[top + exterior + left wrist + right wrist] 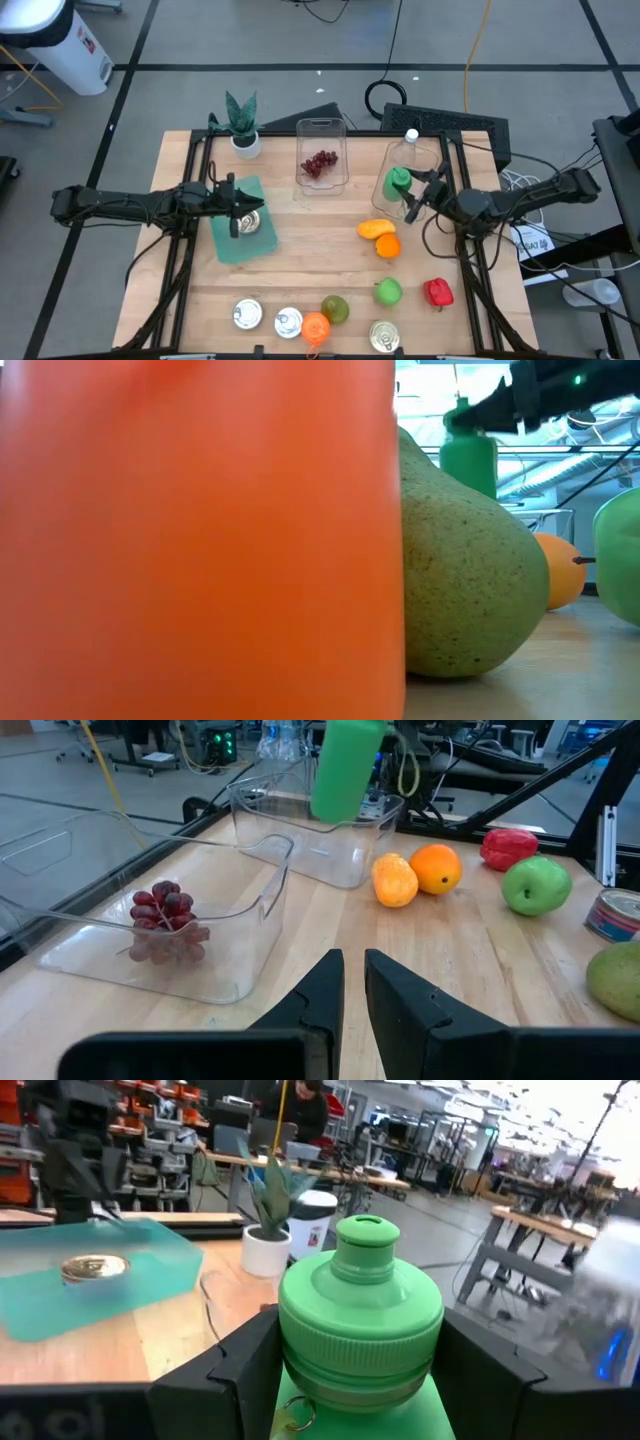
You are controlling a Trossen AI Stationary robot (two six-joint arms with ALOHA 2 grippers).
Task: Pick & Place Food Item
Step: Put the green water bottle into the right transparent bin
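The green plastic bottle with the ribbed screw cap point(360, 1315) sits pinched between the fingers of my right gripper point(412, 196), held clear of the wood above the clear plastic tub point(414, 170) at about two o'clock on the wooden table point(300, 270). From table level the bottle hangs high, nothing under it that I can see. Just toward six o'clock of it lie a yellow-orange mango point(375, 229) and a round orange point(388, 246), touching each other. At twelve o'clock the second clear tub point(321, 153) holds a bunch of red grapes point(319, 163). My left gripper point(236, 207), its fingers pressed together on nothing, waits at nine o'clock over the teal plastic tray point(240, 236), where a silver tin can point(250, 222) stands. A small potted plant in a white pot point(243, 130) stands at eleven o'clock.
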